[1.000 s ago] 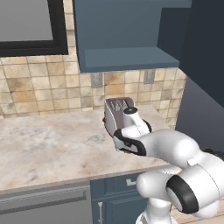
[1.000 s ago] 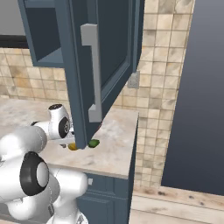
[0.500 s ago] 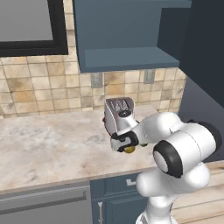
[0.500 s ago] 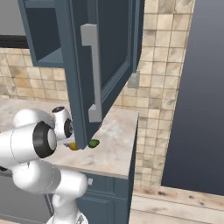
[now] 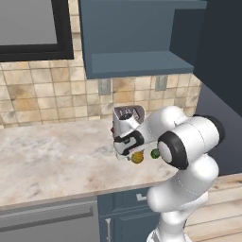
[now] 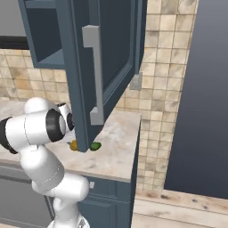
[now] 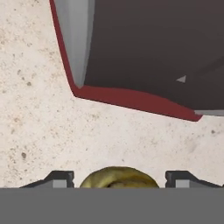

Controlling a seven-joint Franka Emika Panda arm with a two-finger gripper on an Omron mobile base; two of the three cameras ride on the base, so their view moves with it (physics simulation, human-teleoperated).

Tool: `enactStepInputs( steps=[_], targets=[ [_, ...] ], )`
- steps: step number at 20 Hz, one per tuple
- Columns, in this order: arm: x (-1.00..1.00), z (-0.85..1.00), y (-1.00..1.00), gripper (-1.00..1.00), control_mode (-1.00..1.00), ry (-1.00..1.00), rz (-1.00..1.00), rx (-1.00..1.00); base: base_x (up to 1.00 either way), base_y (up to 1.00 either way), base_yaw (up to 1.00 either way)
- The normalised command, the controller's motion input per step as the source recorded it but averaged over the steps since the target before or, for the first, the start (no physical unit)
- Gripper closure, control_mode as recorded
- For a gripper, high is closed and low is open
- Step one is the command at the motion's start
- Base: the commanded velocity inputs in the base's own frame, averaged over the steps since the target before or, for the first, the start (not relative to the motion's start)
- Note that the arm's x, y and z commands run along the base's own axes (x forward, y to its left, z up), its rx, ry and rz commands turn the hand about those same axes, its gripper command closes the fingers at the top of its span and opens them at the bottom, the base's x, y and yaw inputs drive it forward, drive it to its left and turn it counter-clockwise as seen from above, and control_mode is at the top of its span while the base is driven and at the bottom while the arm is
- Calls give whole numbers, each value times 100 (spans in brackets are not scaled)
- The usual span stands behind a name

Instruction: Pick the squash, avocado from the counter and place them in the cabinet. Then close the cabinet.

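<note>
Squash (image 7: 119,177) sits on the counter (image 5: 56,160) near its front edge, before the toaster (image 5: 126,116), between my gripper (image 7: 119,179) fingertips (image 7: 59,178), jaws apart either side; avocado (image 5: 155,153) just beside, cabinet (image 6: 104,58) door open to receive both.

You are looking at the squash (image 5: 137,157) lying on the counter (image 5: 56,160), the avocado (image 5: 155,153) sitting just to its right, the toaster (image 5: 127,117) standing behind them, and the cabinet (image 5: 137,42) hanging above.
</note>
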Motion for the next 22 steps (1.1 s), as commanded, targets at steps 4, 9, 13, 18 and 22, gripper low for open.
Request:
enactStepInputs(
  steps=[4, 9, 13, 18, 22],
  targets=[
    [-12, -3, 0, 100, -100, 0, 0, 0, 0, 0, 0],
    [-74, 77, -1, 100, -100, -19, 3, 0, 0, 0, 0],
    [-37, 100, -11, 100, -100, -5, 0, 1, 0, 0, 0],
    [-30, 100, -41, 100, -100, -6, 0, 7, 0, 0, 0],
    [-31, 100, -44, 100, -100, -22, 0, 12, 0, 0, 0]
  ],
)
